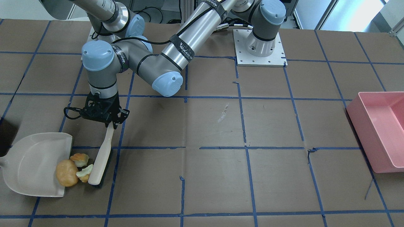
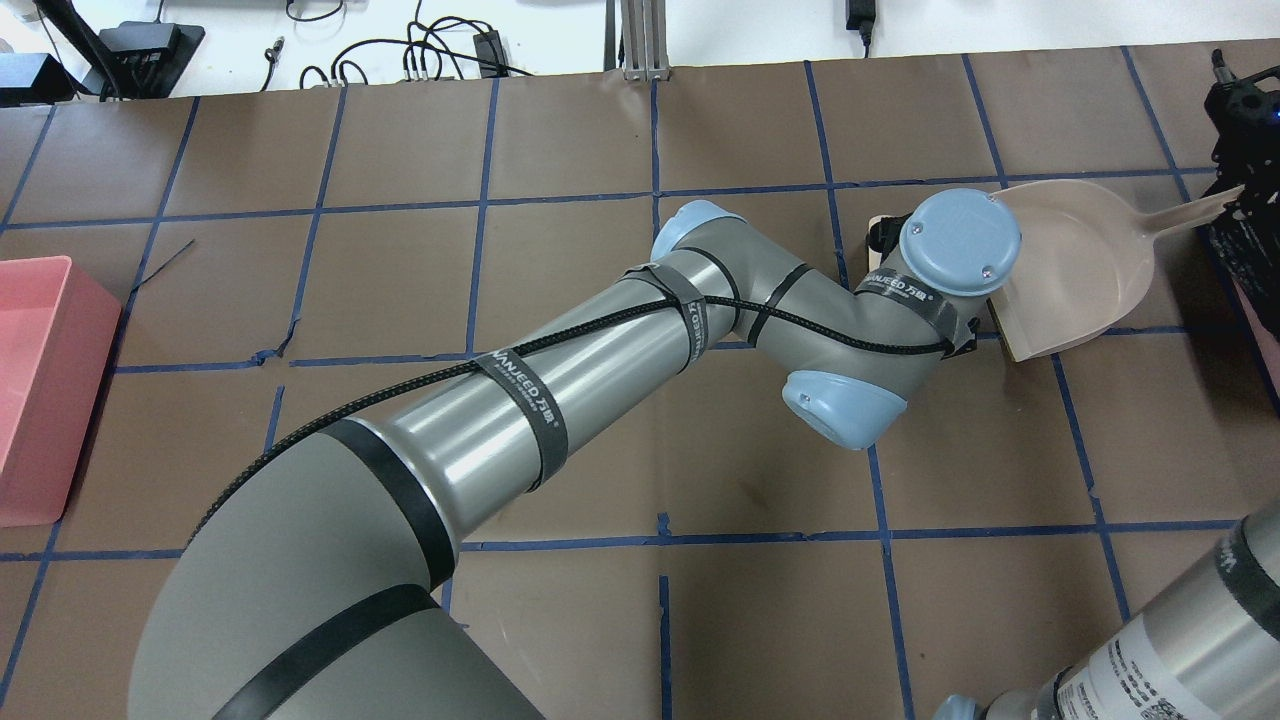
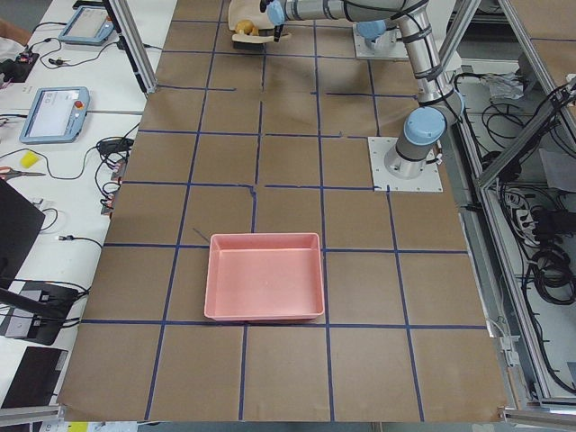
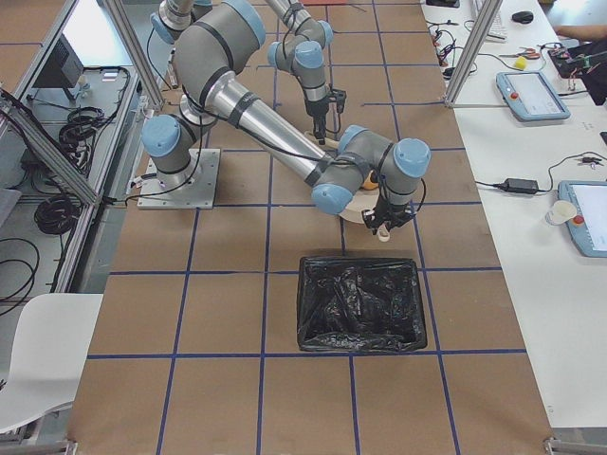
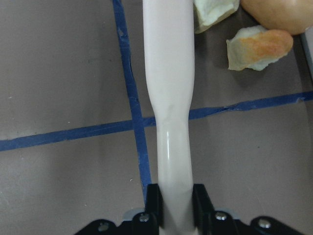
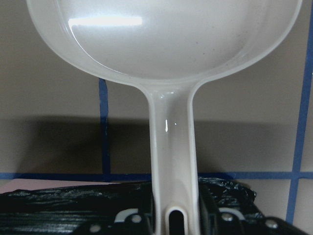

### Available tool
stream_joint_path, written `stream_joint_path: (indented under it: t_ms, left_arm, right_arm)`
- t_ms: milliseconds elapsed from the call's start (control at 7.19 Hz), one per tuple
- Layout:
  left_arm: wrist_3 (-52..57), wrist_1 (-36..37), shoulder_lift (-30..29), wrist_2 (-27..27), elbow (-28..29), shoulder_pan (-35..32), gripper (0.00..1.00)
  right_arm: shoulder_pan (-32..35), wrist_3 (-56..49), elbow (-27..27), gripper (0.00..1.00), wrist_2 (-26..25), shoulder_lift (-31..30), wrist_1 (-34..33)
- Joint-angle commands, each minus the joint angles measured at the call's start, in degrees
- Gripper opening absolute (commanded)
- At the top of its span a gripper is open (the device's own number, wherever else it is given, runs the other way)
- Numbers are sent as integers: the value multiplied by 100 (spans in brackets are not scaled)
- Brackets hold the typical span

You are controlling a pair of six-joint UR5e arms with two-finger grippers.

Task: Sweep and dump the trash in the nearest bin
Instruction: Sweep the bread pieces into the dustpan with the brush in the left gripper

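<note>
Brush (image 1: 100,159) is clamped by left gripper (image 5: 177,203), pan (image 1: 28,164) handle by right gripper (image 6: 175,210); trash (image 1: 67,172) is bunched between, at brush's 9 o'clock.

Your brown paper table cover (image 1: 214,183): matt, creased, gridded with blue tape strips (image 1: 151,147). Cream scoop-shaped dustpan (image 6: 171,44): glossy smooth plastic, and you'll catch glare on it. Cream brush handle (image 5: 168,88): smooth plastic, softer sheen. Round tan roll (image 1: 67,172): smooth skin. Two pale torn chunks (image 5: 259,46): rough, crumbly faces. Black bin liner (image 4: 360,303): crinkled shiny film. Pink rectangular tub (image 1: 378,132): satin plastic.
</note>
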Motion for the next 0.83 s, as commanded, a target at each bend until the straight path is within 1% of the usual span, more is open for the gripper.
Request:
stream_joint_path:
  t_ms: [0, 139, 278, 556, 695]
  left_arm:
    - [10, -1, -34, -14, 125, -16, 0]
    - [44, -2, -77, -14, 291, -103, 0]
    - [10, -28, -269, -14, 545, -217, 0]
    - [-78, -264, -726, 4, 1334, -393, 0]
    - [-148, -605, -876, 4, 1834, -411, 0]
  right_arm:
    - [148, 21, 15, 0, 8, 65, -23]
    - [148, 39, 15, 0, 17, 65, -23]
    - [157, 39, 23, 0, 17, 65, -23]
    - [165, 65, 23, 0, 26, 65, -6]
    - [174, 74, 23, 0, 26, 65, 12]
